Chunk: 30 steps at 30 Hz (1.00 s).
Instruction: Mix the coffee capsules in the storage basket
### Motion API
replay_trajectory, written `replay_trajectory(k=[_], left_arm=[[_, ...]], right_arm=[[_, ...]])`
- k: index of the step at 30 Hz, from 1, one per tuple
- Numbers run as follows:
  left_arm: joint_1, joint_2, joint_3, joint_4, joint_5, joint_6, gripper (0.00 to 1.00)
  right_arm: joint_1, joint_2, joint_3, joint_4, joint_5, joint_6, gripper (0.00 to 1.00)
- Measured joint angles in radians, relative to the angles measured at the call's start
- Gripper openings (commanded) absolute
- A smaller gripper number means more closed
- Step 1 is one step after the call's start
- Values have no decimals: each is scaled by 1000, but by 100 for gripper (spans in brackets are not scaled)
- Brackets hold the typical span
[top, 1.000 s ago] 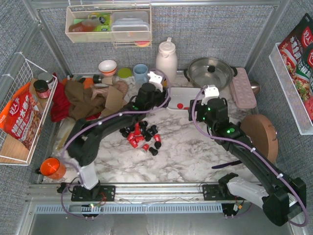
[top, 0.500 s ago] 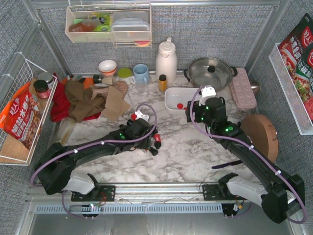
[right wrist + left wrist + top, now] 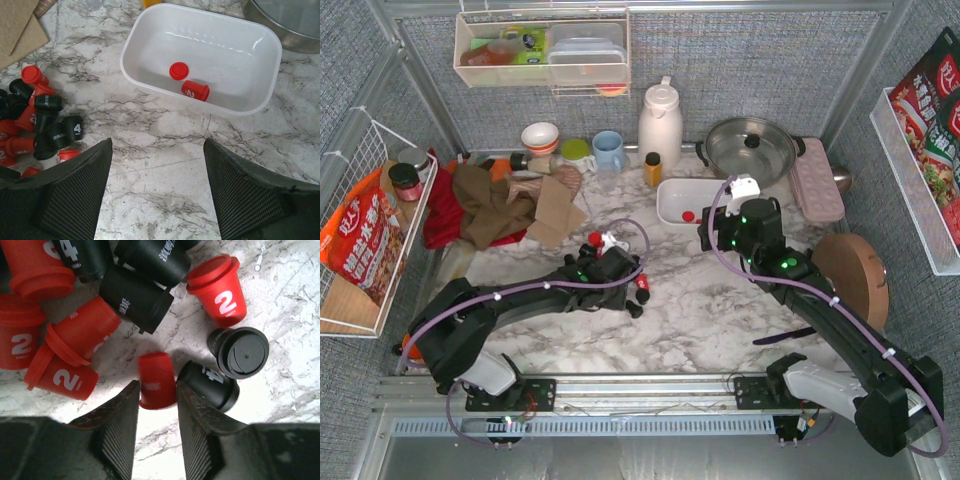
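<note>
On the marble worktop (image 3: pixel 165 200): a loose heap of red and black coffee capsules (image 3: pixel 50 131) is seen to the left of the storage basket (image 3: pixel 227 52), apart from it.
Basket position: the white rounded-corner tray is set towards the back of the worktop, just in front of a black-capped bottle (image 3: pixel 653 168) and beside a lidded steel pot (image 3: pixel 750 148).
Basket contents: two red capsules are held. One (image 3: pixel 195 91) lies on its side with a white mark too small to read, and the other (image 3: pixel 178 70) is seen end-on just beside it.
Left end effector (image 3: pixel 157 386): held low over the heap, with one finger at either side of a blurred red capsule (image 3: pixel 156 375). The fingers sit close against its sides, but whether it is clamped cannot be told.
Right end effector (image 3: pixel 157 150): spread wide with nothing between the fingers, held above bare worktop just in front of the basket.
Writing on red capsules: a large white "2" is printed on the side (image 3: pixel 220 292); the small line beneath cannot be read.
Writing on black capsules: a white "4" is shown on one (image 3: pixel 75 129). The small pale characters on another (image 3: pixel 134 299) are not legible.
Packaging: a red snack bag (image 3: pixel 365 245) at the left wall carries large white Chinese characters.
</note>
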Motion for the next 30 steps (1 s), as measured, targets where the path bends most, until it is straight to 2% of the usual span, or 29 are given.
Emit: replay_trajectory(k=[7, 14, 20, 23, 26, 30], left_arm=[[0, 44, 26, -5, -14, 5, 42], [-1, 89, 72, -24, -35, 5, 33], [0, 15, 148, -42, -74, 24, 31], [0, -30, 193, 8, -97, 60, 34], [1, -30, 238, 124, -116, 140, 37], [24, 98, 389, 306, -114, 289, 39]], right_arm=[[0, 9, 3, -2, -14, -4, 78], [0, 10, 3, -2, -19, -5, 78], [0, 2, 3, -2, -18, -8, 78], [0, -2, 3, -2, -17, -8, 78], [0, -8, 3, -2, -11, -9, 78], [0, -23, 1, -1, 7, -14, 78]])
